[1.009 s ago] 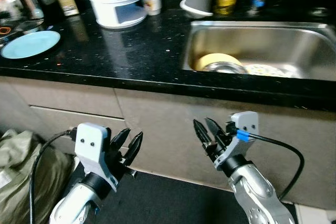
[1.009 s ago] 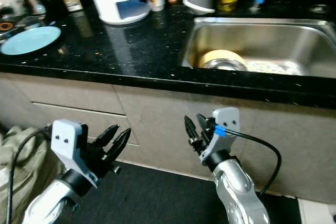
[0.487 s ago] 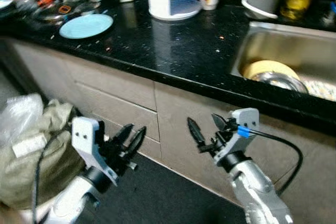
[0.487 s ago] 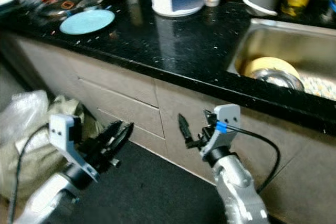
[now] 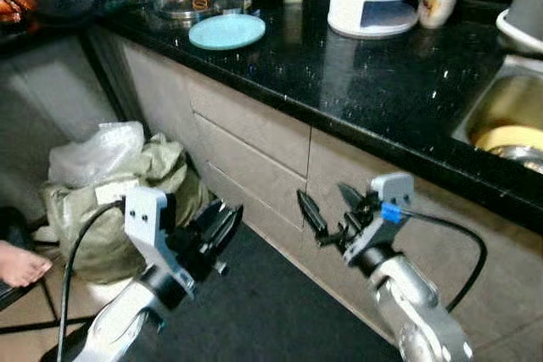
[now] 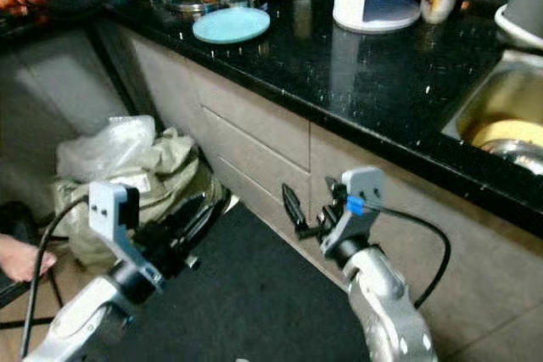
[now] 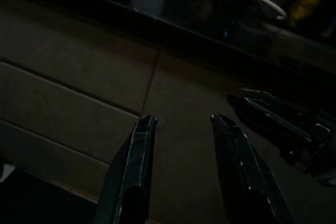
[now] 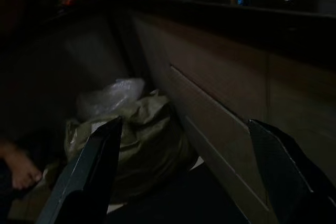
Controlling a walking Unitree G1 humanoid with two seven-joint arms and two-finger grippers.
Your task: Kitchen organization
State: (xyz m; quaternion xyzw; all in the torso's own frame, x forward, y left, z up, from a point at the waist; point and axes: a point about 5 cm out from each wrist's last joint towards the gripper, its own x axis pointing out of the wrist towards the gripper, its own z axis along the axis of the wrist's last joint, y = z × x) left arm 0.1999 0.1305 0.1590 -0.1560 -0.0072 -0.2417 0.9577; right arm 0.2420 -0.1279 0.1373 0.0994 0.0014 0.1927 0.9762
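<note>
Plate (image 5: 226,30): light blue, on counter (image 5: 356,74), well above & apart from your end effectors.
Left end effector (image 5: 219,225): low by drawers, fingers apart.
Right end effector (image 5: 327,209): fingers spread wide.

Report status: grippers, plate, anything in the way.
Left gripper and right gripper open, empty, low at cabinets. Blue plate untouched on counter. Sack and a person's foot on floor, left.

Both arms held low, forearms raised forward. Left gripper (image 5: 222,216) empty, black fingers (image 7: 131,169) a little apart, pointing up and right. Right gripper (image 5: 331,208) empty, fingers (image 8: 89,174) spread wide, pointing left.
</note>
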